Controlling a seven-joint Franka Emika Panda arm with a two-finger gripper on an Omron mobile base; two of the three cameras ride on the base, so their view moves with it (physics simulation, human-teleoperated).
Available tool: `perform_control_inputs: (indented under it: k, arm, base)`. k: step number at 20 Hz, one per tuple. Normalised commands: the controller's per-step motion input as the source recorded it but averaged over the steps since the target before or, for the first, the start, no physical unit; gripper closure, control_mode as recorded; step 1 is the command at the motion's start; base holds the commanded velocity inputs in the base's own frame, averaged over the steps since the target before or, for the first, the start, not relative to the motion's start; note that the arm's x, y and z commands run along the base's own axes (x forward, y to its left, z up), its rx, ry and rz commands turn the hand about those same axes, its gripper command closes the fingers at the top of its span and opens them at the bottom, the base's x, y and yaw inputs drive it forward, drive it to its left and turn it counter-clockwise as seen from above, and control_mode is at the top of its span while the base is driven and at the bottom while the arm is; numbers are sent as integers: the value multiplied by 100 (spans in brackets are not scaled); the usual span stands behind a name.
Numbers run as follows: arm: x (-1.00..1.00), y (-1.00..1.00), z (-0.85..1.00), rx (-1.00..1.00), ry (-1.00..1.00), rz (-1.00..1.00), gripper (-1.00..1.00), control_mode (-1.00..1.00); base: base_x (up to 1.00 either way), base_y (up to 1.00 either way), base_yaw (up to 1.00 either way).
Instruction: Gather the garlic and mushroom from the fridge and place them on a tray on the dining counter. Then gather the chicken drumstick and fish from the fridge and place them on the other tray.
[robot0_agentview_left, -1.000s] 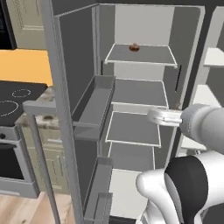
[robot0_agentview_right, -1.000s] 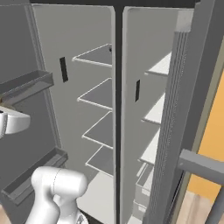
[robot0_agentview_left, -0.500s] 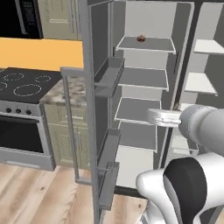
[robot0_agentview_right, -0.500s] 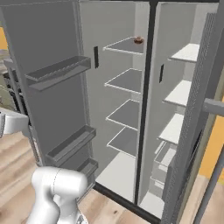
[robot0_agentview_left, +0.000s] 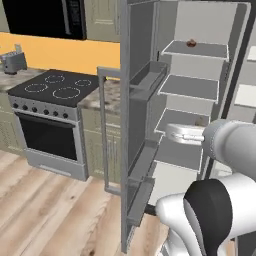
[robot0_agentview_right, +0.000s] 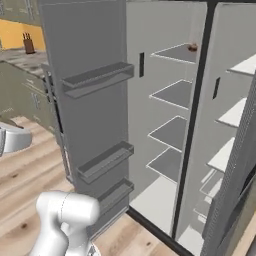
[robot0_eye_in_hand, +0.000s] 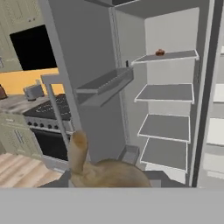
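The gripper (robot0_agentview_left: 178, 133) is closing tight on the drumstick (robot0_eye_in_hand: 101, 170), which is sitting right at the fingertips and covering them in the hand view. So the drumstick is hanging in the air in front of the open fridge (robot0_agentview_left: 197, 95), outside the shelves, about level with the third shelf (robot0_agentview_left: 181, 122).

The left door (robot0_agentview_left: 137, 100) is swinging wide open beside the arm, its bins (robot0_agentview_left: 149, 80) facing the hand, and its long bar handle (robot0_agentview_left: 102, 131) is standing out toward the room. That door is standing between the hand and the stove (robot0_agentview_left: 52, 92). A toaster (robot0_agentview_left: 11, 62) is resting on the counter left of the stove, a black microwave (robot0_agentview_left: 45, 17) is hanging above it, and a knife block (robot0_agentview_right: 28, 44) is sitting on the far counter in the right base view. Inside the fridge the white shelves are showing bare except the top one, where a small brown item (robot0_agentview_left: 191, 43) is sitting near the back edge; I cannot tell what it is. Nothing is standing between the hand and the shelves.

In the hand view the drumstick's thick, meaty end is lying across the bottom, and the thin bone end (robot0_eye_in_hand: 78, 146) is rising up and a little left, so its long axis is running roughly upward there, leaning toward the door side.
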Motion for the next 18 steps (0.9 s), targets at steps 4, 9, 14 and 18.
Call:
perform_control_inputs:
  k: [4, 9, 14, 18]
  arm:
    - [0, 0, 0, 0, 0, 0, 100, 100]
    - [0, 0, 0, 0, 0, 0, 100, 100]
    - [0, 0, 0, 0, 0, 0, 100, 100]
    - [0, 0, 0, 0, 0, 0, 100, 100]
  base:
    - [-81, -45, 44]
    - [-80, -71, 45]
    - [-76, -91, 42]
    - [-88, -59, 38]
